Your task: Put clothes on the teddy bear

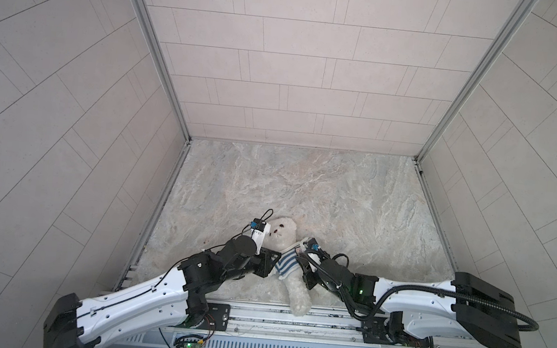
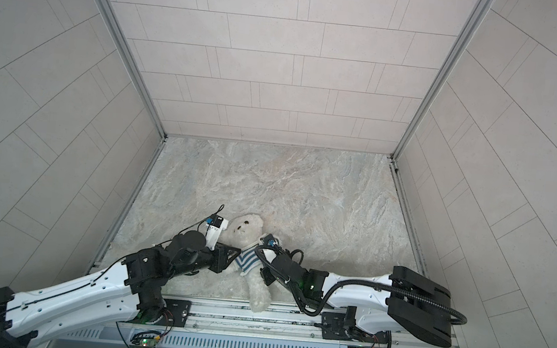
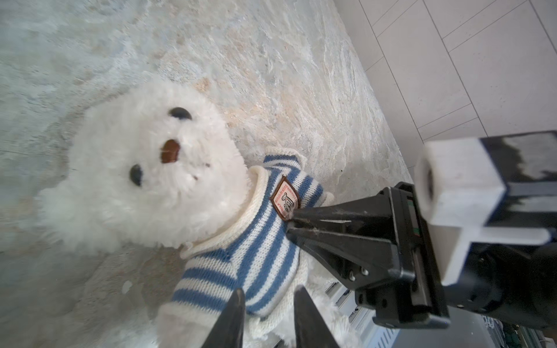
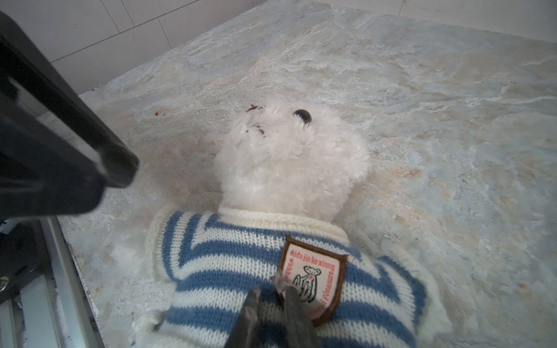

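Marbled table [image 1: 303,191] fills the lower middle of both top views. Nearest me, at its front edge, the teddy bear [image 1: 282,232] lies on its back in a striped shirt [image 1: 287,263], one leg over the rail [image 1: 257,310], head pointing away. My left arm [image 1: 155,285] reaches in low from the lower left, elbow bent; the left jaws stand apart at the shirt's side. My right arm [image 1: 408,295] stretches in from the lower right, the right jaws pinched onto the shirt beside the badge [image 4: 313,277]. Tiled walls [image 1: 298,61] rise behind.

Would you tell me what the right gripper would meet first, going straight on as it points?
The striped sweater on the teddy bear, beside the badge; the right gripper seems to touch it.
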Controlling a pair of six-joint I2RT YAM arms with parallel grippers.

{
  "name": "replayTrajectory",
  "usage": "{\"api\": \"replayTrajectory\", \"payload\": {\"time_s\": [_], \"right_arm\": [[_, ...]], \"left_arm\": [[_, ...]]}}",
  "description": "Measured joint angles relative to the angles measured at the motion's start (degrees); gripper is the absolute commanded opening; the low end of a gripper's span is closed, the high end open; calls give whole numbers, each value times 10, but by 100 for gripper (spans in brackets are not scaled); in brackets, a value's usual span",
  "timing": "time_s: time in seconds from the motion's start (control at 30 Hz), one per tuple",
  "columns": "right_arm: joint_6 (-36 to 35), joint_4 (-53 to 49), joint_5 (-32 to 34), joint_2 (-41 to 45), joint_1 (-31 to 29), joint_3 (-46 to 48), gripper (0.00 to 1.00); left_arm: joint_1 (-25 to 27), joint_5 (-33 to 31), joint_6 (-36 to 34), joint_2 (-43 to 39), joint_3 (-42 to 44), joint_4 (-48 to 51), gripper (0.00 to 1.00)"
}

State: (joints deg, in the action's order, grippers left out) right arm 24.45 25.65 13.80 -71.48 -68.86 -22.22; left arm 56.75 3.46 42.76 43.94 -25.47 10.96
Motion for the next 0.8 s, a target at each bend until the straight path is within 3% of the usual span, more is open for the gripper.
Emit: {"api": "replayTrajectory", "payload": {"time_s": [0.23,0.47,0.63,0.8], "right_arm": [[11,-69,30,155,4,2,27],[16,-174,71,269,74,26,32],[17,-225,71,282,129,55,32],[13,-221,47,245,134,50,32]], "left_arm": [[5,12,2,103,0,-68,27],[6,12,-10,151,-1,-78,25],[7,7,-18,154,0,-75,24],[6,-6,-32,151,1,-63,23]]}}
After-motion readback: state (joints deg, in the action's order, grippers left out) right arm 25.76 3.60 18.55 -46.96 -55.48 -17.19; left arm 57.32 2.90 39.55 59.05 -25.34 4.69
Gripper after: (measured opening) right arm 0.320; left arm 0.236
